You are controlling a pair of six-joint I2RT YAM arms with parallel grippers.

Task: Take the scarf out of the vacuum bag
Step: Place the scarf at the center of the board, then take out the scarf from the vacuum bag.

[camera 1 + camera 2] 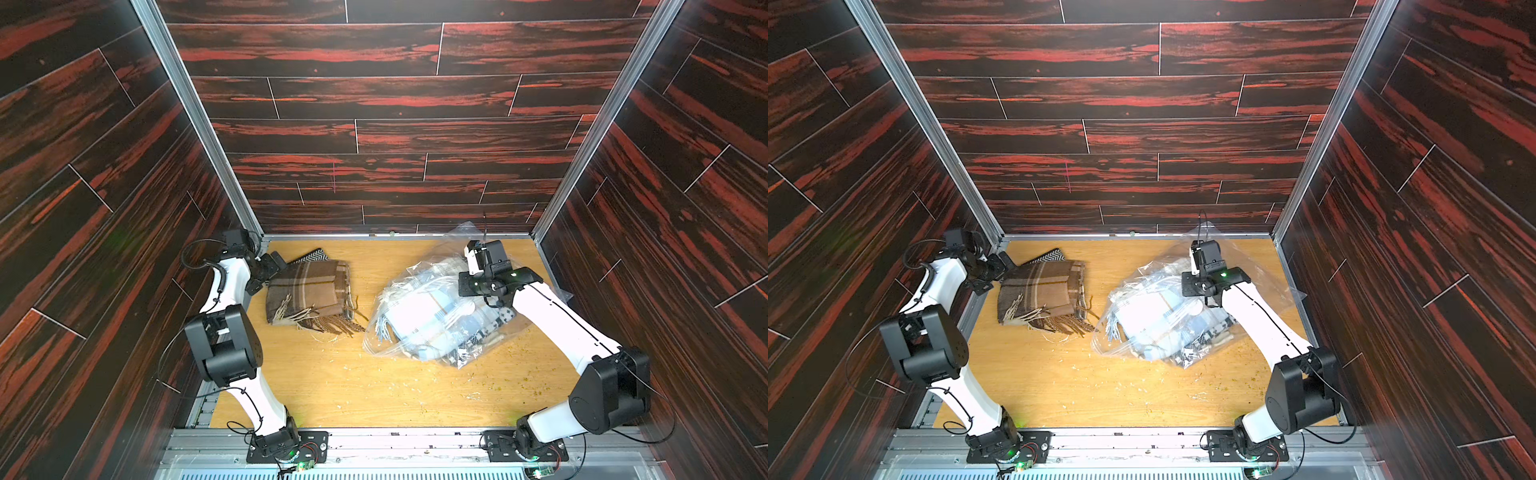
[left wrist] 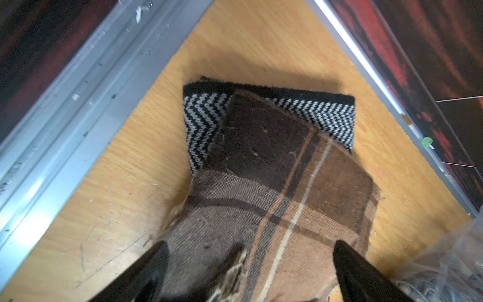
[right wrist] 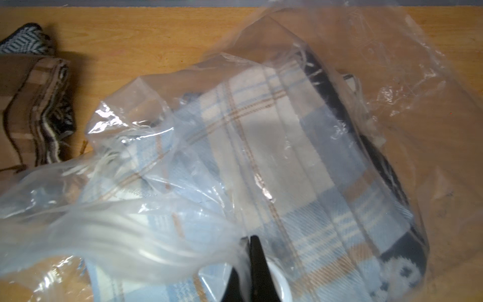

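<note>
Release, by the look of it: the left gripper (image 2: 251, 244) is seen with its jaws spread wide and nothing clamped, the brown plaid scarf (image 1: 307, 291) lying slack on the table (image 1: 332, 386) beneath them. That scarf is found at ten o'clock on the table, well outside the vacuum bag (image 1: 388, 347), which sits at two o'clock. It is laid over a black-and-white herringbone scarf (image 2: 203, 115). At the bag, the right gripper (image 3: 252, 241) is pinched fully closed on a fold of the clear film, beside a round white disc (image 3: 282, 286) half hidden by the jaws.

To finish this step well, the left jaws would best be lifted straight up and away, so that the loose tassels (image 1: 328, 324) are not caught and dragged. The pinch on the bag should be held steady, so the film is not tugged toward the pile.

Textures now: the brown scarf is a coarse, fuzzy weave, folded into a rough rectangle and crossed by tan and cream stripes. The bag is thin, glossy, heavily crinkled, and billowed rather than flat. A soft blue-and-cream check scarf (image 3: 261, 136) can be seen through it, with white fringe (image 3: 86, 167) bunched toward nine o'clock and a dark patterned knit (image 3: 402, 272) beneath.
</note>
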